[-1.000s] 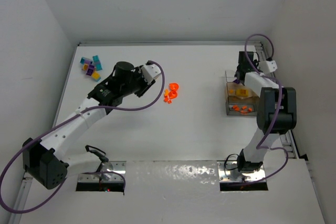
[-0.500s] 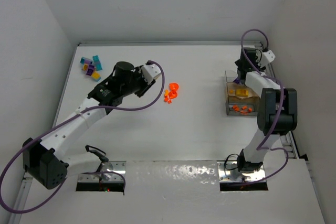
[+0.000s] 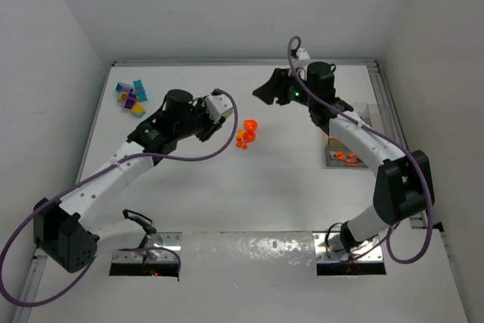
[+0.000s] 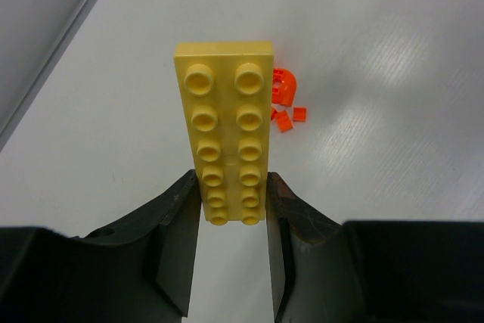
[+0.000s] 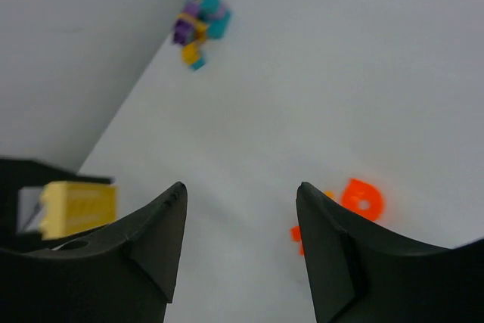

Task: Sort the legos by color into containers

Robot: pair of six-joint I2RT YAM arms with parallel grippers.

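Note:
My left gripper [image 4: 231, 187] is shut on the near end of a long yellow lego brick [image 4: 225, 138], held above the table with its studs toward the camera. The same brick [image 5: 79, 208] shows at the left of the right wrist view. A small pile of orange legos [image 3: 246, 134] lies just right of the left gripper [image 3: 215, 115]. My right gripper [image 3: 265, 90] hangs open and empty above the far middle of the table, behind the orange legos [image 5: 355, 206]. The clear containers [image 3: 328, 149] stand at the right, with orange pieces [image 3: 348, 156] in the near bin.
A mixed cluster of teal, purple and yellow legos [image 3: 130, 94] lies in the far left corner near the wall, also seen as the cluster [image 5: 198, 26]. The right arm's forearm [image 3: 355, 130] crosses over the containers. White walls close in the table on three sides.
The right arm has swung left from over the containers to the far middle of the table, and its gripper has opened. The left arm and its yellow brick have stayed put.

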